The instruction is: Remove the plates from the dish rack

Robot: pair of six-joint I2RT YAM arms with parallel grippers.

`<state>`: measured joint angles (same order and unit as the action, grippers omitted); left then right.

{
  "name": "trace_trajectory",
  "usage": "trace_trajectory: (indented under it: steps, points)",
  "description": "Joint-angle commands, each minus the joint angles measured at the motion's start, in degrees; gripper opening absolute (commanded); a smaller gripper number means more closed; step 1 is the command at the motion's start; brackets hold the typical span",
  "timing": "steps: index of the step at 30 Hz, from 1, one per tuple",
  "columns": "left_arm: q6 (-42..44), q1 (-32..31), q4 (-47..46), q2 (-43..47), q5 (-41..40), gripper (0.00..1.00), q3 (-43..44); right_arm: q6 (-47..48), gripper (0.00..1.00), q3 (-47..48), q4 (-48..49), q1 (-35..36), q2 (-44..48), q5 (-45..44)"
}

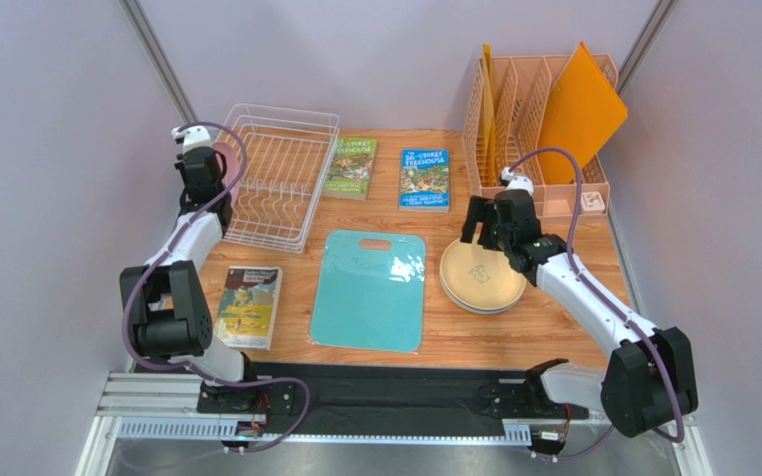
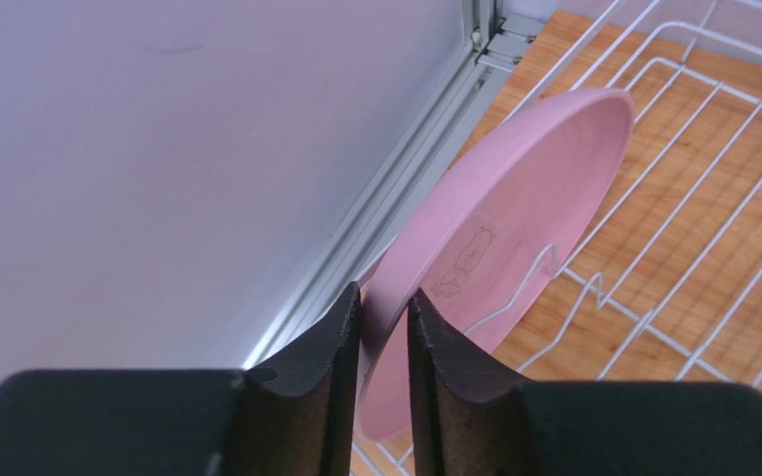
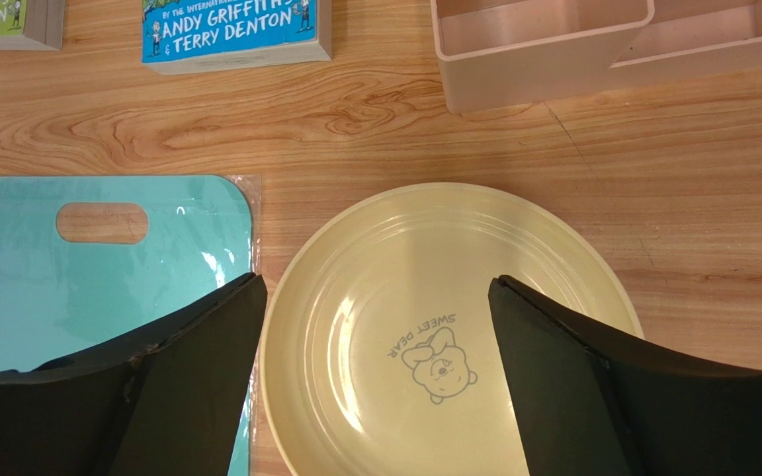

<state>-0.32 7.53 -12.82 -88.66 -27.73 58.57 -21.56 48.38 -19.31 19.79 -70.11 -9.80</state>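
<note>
The pink plate (image 2: 514, 198) and the tan-yellow plate (image 3: 385, 297) each carry a grey bear print. The dish rack (image 1: 286, 159) is white. The cutting board (image 1: 370, 290) is teal.

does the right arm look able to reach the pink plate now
Probably not: the pink plate stands at the far left of the dish rack, and the left gripper, shut on its rim, occupies that approach.

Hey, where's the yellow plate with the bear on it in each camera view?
Top external: yellow plate sits right of centre.
Left wrist: not in it.
Right wrist: bottom centre, between the right gripper's open jaws.
Shared landmark: teal cutting board, immediately left of the plate in both views.
</note>
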Motion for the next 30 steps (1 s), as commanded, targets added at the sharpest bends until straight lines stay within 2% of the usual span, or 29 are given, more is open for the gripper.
trace_trajectory:
  steps: [1, 4, 8, 13, 16, 21, 25, 28, 30]
  points:
    - [1.99, 0.21, -4.05, 1.21, -0.84, 0.13, 1.12, 0.64, 0.9, 2.16, 3.05, 0.07, -0.03, 0.31]
    - [1.9, 0.29, -4.67, 2.88, -0.4, 0.0, 0.32, 0.64, 0.9, 2.16, 3.05, -0.02, 0.23, 0.57]
    - [2.59, 0.2, -3.71, 5.16, 1.53, 0.0, 0.67, 0.47, 0.9, 2.16, 2.88, 0.16, 0.5, 0.66]
    - [3.3, -0.23, -3.09, 7.54, 0.14, 0.0, 1.11, 0.47, 0.9, 1.46, 2.79, 0.07, 0.94, 0.75]
    - [6.11, -2.34, -5.63, 7.8, -4.87, 0.0, 0.59, 0.47, 0.9, 1.19, 2.52, -0.02, 1.29, 0.75]
    - [16.39, -7.35, -17.12, 5.88, -15.84, 0.0, -1.96, 0.56, 0.91, 0.93, 2.08, 0.07, 1.55, 0.84]
    - [20.79, -10.78, -21.19, 5.43, -19.64, 0.0, -2.31, 0.56, 0.91, 0.84, 1.73, 0.07, 2.43, 0.84]
    - [20.62, -12.01, -19.71, 7.79, -19.3, 0.0, -2.49, 0.91, 0.91, 0.58, 1.73, 0.07, 3.74, 0.58]
    - [18.08, -12.71, -15.24, 10.42, -18.42, 0.0, -1.97, 1.17, 0.91, 0.49, 1.73, 0.07, 4.62, 0.75]
